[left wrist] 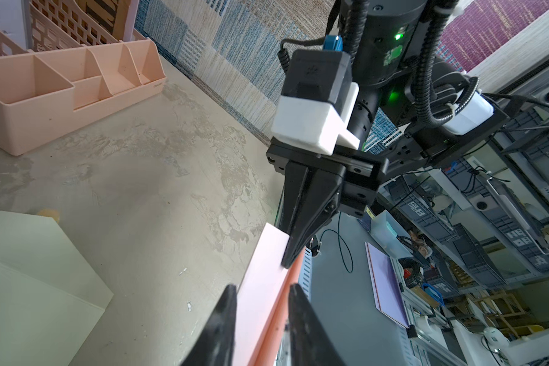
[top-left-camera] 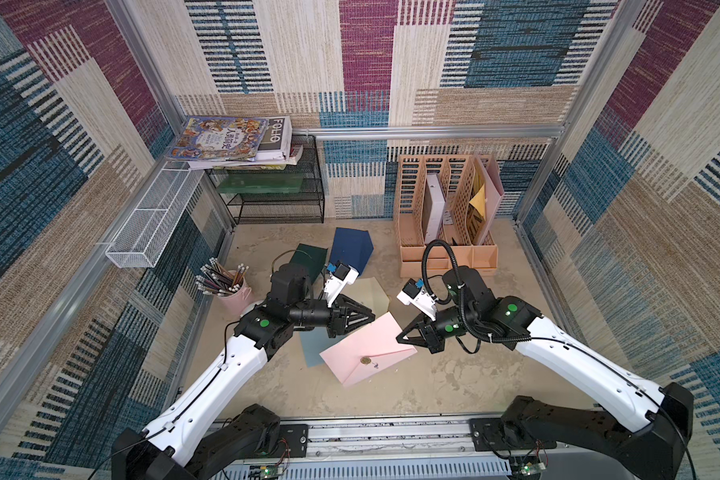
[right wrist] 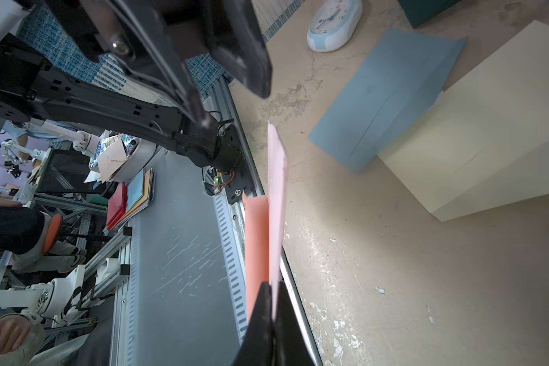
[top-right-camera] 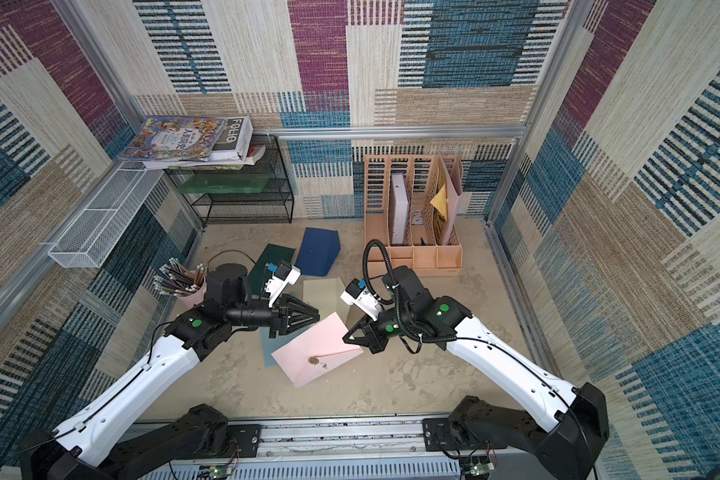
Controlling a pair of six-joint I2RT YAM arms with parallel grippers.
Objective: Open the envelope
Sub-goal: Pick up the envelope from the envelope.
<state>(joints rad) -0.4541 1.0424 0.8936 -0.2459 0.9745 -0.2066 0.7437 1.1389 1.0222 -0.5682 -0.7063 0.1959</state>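
Right end effector [right wrist: 271, 304] clamps pink envelope [top-left-camera: 362, 349]; left end effector [left wrist: 262, 298] parted.

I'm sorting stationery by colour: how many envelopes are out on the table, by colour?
Pink envelope: 1
Light blue envelope: 1
Cream envelope: 1
Dark green envelope: 1
Navy envelope: 1
Total: 5

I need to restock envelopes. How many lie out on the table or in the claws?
5. The pink envelope is held up in the right claw, the light blue envelope beneath it, the cream envelope behind, and the dark green envelope and navy envelope farther back. The organizer may hide more.
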